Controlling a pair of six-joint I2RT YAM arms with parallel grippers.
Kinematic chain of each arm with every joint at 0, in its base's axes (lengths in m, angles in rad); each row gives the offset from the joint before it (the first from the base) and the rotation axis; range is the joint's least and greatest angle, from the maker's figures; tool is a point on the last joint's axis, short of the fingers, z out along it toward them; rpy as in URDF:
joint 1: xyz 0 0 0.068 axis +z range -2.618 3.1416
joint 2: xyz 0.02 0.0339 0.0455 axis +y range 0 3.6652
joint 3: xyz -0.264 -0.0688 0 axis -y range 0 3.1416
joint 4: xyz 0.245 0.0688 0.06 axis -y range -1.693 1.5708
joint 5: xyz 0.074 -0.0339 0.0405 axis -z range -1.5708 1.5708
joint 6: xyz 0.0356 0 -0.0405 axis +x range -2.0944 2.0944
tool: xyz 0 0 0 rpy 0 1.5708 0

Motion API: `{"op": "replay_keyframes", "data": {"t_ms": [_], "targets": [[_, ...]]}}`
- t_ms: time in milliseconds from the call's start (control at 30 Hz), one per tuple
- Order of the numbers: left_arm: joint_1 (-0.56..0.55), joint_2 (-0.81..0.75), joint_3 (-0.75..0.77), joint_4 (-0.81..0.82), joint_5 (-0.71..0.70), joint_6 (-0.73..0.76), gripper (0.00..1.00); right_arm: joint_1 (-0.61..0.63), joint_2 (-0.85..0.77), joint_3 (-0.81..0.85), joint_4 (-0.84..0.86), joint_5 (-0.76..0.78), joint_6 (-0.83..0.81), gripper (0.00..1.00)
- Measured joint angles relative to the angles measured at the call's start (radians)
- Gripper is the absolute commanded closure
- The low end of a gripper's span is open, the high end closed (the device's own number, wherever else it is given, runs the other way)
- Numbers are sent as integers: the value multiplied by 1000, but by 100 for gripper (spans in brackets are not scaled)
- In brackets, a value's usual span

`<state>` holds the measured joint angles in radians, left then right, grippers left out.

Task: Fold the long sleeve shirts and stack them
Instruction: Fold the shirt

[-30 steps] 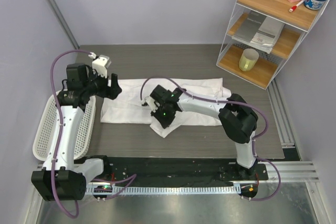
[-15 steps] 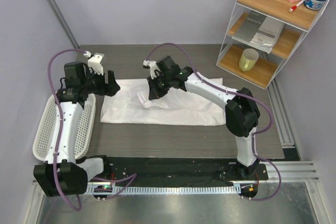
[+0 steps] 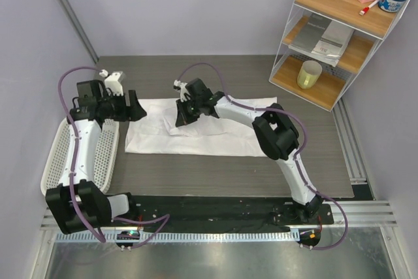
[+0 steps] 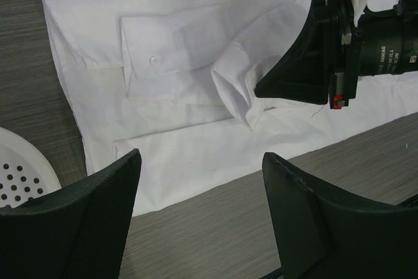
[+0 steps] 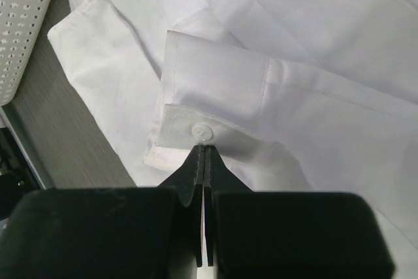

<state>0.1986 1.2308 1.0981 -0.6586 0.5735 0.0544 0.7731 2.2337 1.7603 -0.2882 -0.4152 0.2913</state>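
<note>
1 shirt (image 3: 215, 136) lies spread on table (image 3: 196, 168); right gripper (image 5: 204, 153) pinched tight on raised sleeve fold (image 4: 235, 89) by cuff (image 5: 215, 96), left gripper (image 4: 199, 161) wide, empty, at left edge; cloth light, limp, probably slippery, best taken at cuff or hem edges

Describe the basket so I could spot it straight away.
Start at the dark table, where a white shirt lies flat. The basket sits at the table's left edge, left of the shirt. Both are white, but only the basket is plastic dotted with holes.
</note>
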Motion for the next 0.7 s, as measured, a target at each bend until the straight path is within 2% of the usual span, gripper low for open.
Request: {"op": "replay_keyframes", "data": {"t_ms": [333,367,467,533,567,633,700], "targets": [[0,71,-47,-6,-2,14,25,23,69,90,80,2,65,99],[0,79,-49,-7,-2,17,25,25,71,99,86,1,69,95],[0,95,-51,-8,-4,32,25,32,84,131,91,-17,77,66],[0,108,-51,-8,-4,39,25,35,95,157,74,-34,72,56],[0,118,-51,-8,-3,50,26,35,95,160,63,-42,63,47],[0,140,-48,-12,-3,68,28,30,81,144,43,-51,42,41],[-4,176,-34,-19,-4,98,31,24,35,85,3,-53,-1,41]]}}
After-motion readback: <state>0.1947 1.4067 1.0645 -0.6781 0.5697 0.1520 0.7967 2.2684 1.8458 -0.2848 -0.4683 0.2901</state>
